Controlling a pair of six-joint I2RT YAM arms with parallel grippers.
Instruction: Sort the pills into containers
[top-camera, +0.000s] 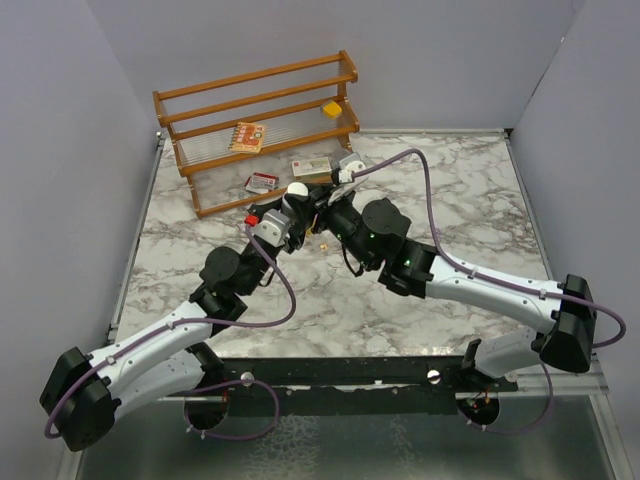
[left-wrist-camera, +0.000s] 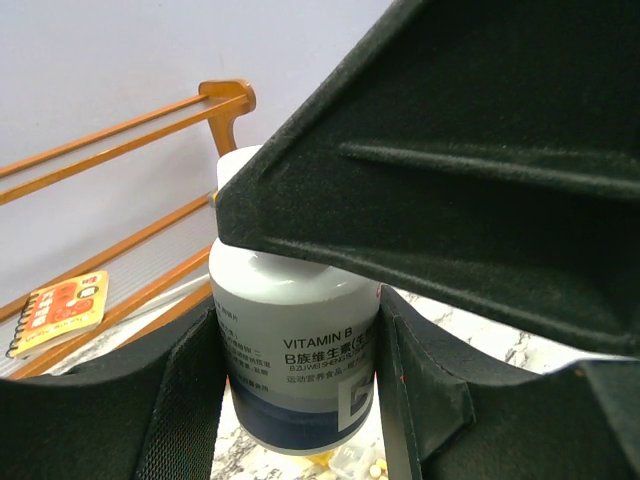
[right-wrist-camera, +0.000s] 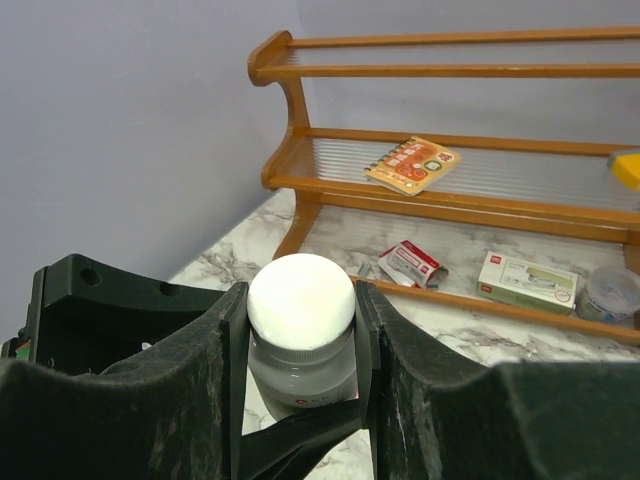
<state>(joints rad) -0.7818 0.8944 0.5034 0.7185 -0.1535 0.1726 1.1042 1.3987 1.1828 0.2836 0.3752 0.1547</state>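
Note:
Both grippers hold the pill bottle (top-camera: 297, 189) high above the marble table, in front of the rack. My left gripper (left-wrist-camera: 295, 380) is shut on the bottle's (left-wrist-camera: 300, 370) grey, labelled body. My right gripper (right-wrist-camera: 300, 300) is shut on the bottle's white cap (right-wrist-camera: 300, 300) from the other side. Its black finger covers most of the cap in the left wrist view. Below the bottle lies a small clear vial (left-wrist-camera: 349, 460) with tiny yellow pills (left-wrist-camera: 374, 469) beside it, mostly cut off by the frame edge.
A wooden rack (top-camera: 260, 120) stands at the back left, with a small notebook (top-camera: 247, 136) and a yellow cube (top-camera: 332, 108) on its shelves. Two cardboard boxes (top-camera: 262, 182) (top-camera: 311, 168) and a round grey tin (top-camera: 351, 163) lie at its foot, close behind the grippers.

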